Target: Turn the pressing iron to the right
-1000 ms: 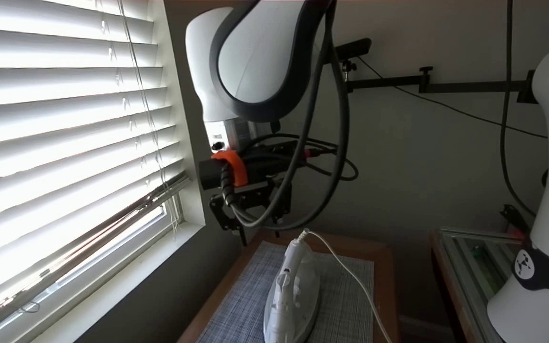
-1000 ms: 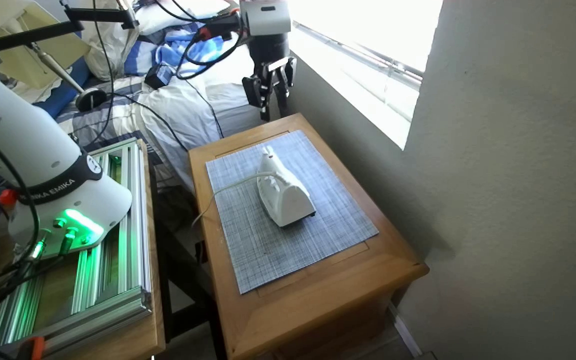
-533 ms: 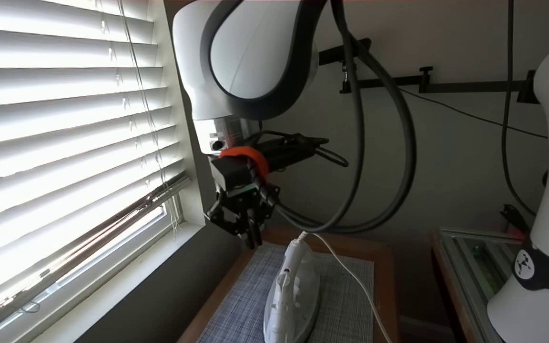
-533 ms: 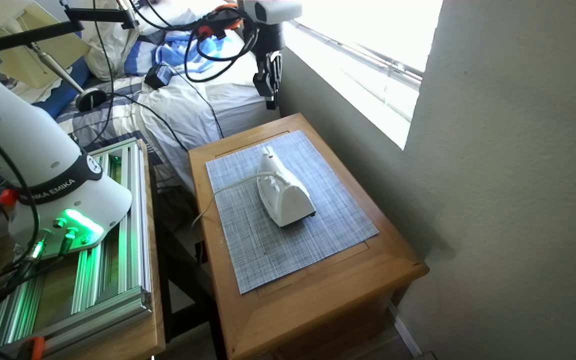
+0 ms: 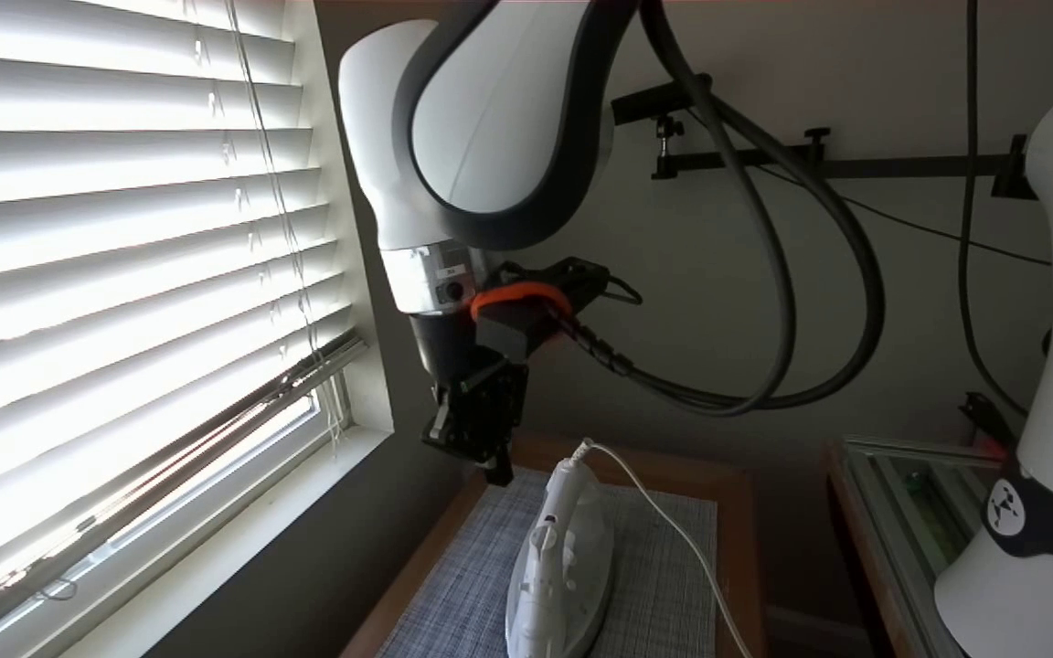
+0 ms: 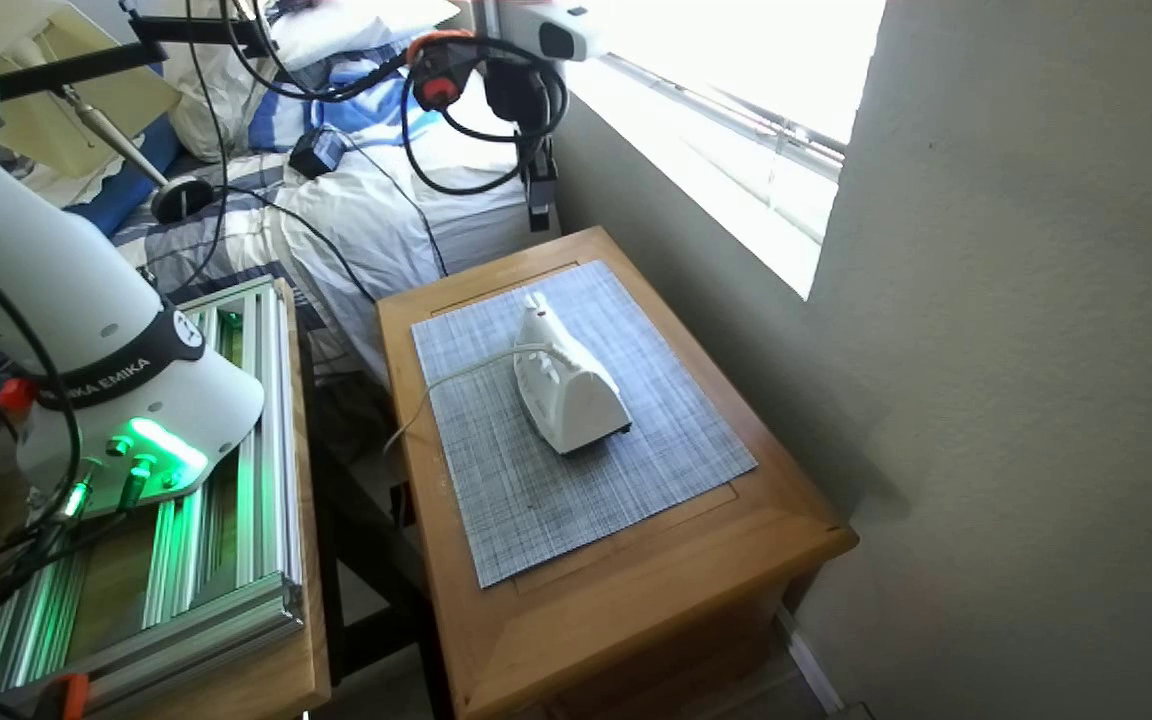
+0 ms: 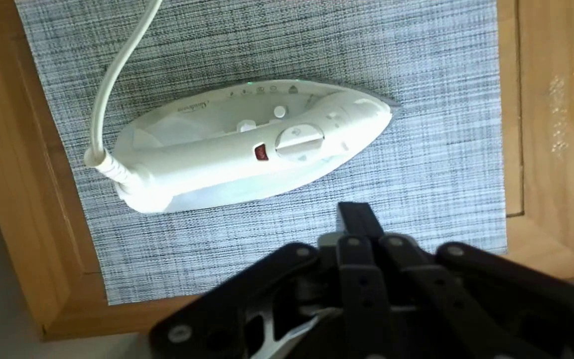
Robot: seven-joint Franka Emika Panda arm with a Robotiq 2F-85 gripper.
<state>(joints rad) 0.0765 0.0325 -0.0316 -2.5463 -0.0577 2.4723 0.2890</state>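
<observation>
The white pressing iron (image 7: 207, 164) lies flat on its soleplate in the wrist view, its pointed nose to the picture's right and its cord end to the left. Both exterior views show it too, the iron (image 5: 540, 571) at the bottom middle and the iron (image 6: 576, 395) near the mat's centre. My gripper (image 7: 360, 214) is shut with nothing between its fingertips, which appear below the nose half of the iron. In an exterior view the gripper (image 5: 498, 473) hangs in the air left of the iron's cord end, apart from it.
The iron's cord (image 6: 466, 370) runs off the side of the wooden table (image 6: 656, 590) that faces the robot base (image 6: 146, 420). Under the iron lies a grey woven mat (image 6: 676, 450). A window with blinds (image 5: 124, 228) and its sill (image 5: 261, 521) stand close to the arm.
My gripper has gone from open to shut. The wrist has turned, swinging the camera mount and cables round, and the hand has shifted slightly. The iron stays where it was.
</observation>
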